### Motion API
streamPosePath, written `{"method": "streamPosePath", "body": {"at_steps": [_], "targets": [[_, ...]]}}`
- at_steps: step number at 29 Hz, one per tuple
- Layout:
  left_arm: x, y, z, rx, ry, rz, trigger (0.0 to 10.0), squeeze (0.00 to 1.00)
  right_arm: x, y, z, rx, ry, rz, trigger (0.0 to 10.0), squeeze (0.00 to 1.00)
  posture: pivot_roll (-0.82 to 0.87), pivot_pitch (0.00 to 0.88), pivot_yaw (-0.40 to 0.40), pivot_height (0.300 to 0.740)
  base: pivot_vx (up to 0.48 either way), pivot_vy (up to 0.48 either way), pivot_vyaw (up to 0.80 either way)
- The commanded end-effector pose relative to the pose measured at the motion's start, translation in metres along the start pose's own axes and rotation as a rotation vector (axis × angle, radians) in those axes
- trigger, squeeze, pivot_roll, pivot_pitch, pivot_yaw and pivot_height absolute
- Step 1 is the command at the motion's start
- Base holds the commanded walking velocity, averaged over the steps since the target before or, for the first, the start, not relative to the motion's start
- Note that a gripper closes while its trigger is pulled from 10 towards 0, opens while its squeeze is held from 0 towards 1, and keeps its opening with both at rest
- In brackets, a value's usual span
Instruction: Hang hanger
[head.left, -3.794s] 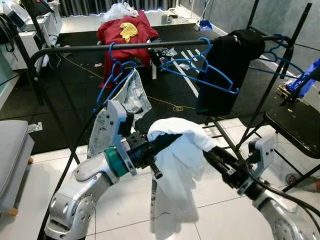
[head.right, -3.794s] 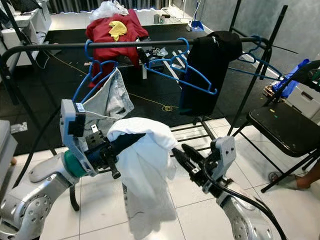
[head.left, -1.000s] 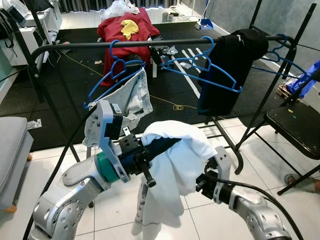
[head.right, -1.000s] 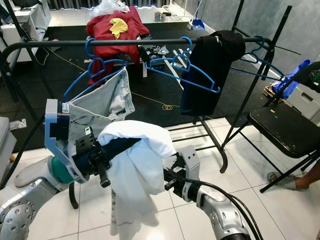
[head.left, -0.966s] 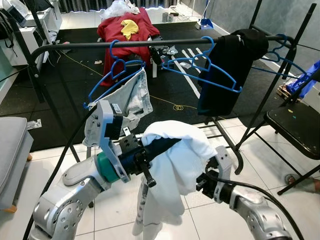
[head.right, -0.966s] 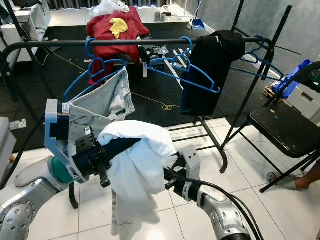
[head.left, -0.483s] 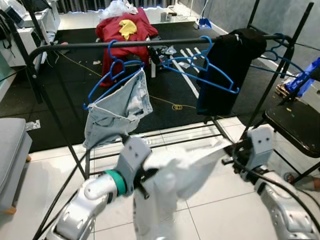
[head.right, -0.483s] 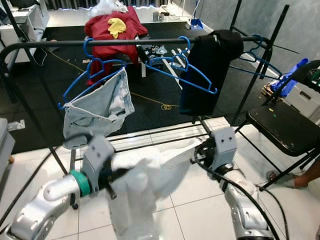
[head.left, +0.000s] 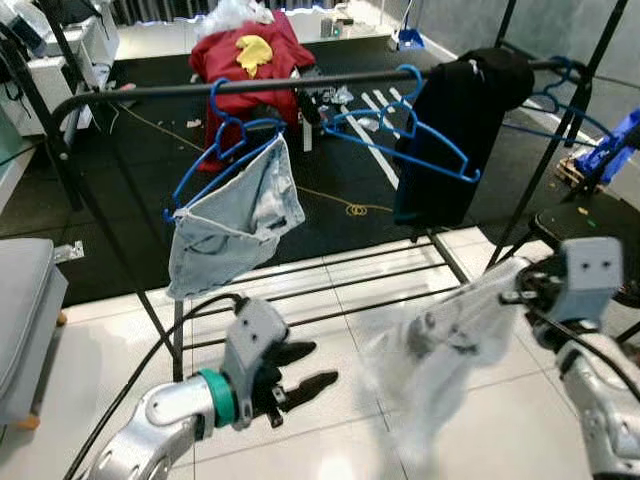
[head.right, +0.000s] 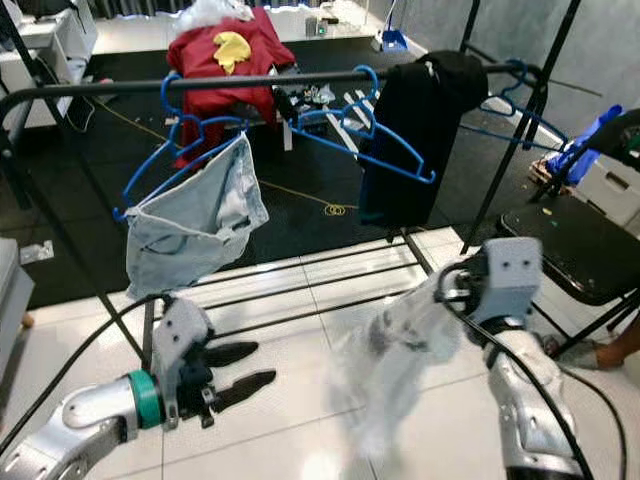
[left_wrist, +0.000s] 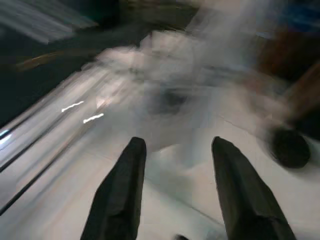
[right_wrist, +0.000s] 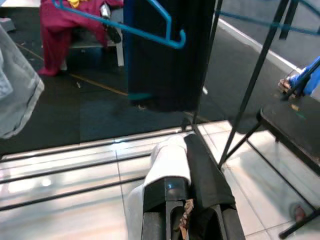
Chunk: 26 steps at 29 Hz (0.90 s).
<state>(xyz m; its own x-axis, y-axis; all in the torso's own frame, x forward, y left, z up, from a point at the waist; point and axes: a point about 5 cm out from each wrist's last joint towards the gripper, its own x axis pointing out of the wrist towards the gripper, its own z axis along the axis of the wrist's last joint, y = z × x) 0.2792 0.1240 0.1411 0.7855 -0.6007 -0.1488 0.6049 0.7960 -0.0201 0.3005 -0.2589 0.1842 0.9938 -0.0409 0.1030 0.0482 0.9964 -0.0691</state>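
A black clothes rail (head.left: 300, 86) crosses in front of me. On it hang a blue hanger with pale denim shorts (head.left: 235, 205), an empty blue hanger (head.left: 400, 125), a black garment (head.left: 455, 130) and another blue hanger (head.left: 560, 95). My right gripper (head.left: 515, 293) is shut on a white garment (head.left: 440, 350), which trails down to the left, blurred. The right wrist view has the white cloth (right_wrist: 170, 160) pinched between the fingers. My left gripper (head.left: 322, 362) is low over the tiles, open and empty, left of the garment.
A black folding chair (head.left: 590, 225) stands at the right, close to my right arm. A grey seat (head.left: 25, 300) is at the left edge. The rack's lower bars (head.left: 350, 290) cross the tiles. Red clothes (head.left: 250, 55) are heaped at the back.
The white garment has come off my left gripper and swung right with my right gripper. My left gripper has dropped lower and now stands open and bare.
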Motion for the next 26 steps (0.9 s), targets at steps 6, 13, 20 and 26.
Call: {"method": "streamPosePath", "body": {"at_steps": [6,13,20,26], "targets": [[0.015,0.010,-0.017,-0.028,0.074,0.364,10.0,0.00,-0.014,0.044,-0.015,0.056,0.029,0.161,0.0,0.00,-0.19,0.131,0.096,0.740,0.000,0.000,0.00],[0.019,0.003,-0.005,0.025,0.020,0.368,10.0,0.00,-0.016,0.056,0.003,0.105,-0.048,0.179,0.0,0.00,-0.21,0.134,0.096,0.740,0.000,0.000,0.00],[0.022,-0.002,0.019,0.213,-0.104,0.379,10.0,0.00,-0.020,0.063,0.024,0.136,-0.129,0.184,10.0,0.00,-0.22,0.129,0.100,0.740,0.000,0.000,0.00],[0.021,0.001,0.019,-0.031,-0.122,0.433,10.0,0.00,-0.023,0.068,0.023,0.121,-0.143,0.158,10.0,0.00,-0.23,0.125,0.101,0.740,0.000,0.000,0.00]]}}
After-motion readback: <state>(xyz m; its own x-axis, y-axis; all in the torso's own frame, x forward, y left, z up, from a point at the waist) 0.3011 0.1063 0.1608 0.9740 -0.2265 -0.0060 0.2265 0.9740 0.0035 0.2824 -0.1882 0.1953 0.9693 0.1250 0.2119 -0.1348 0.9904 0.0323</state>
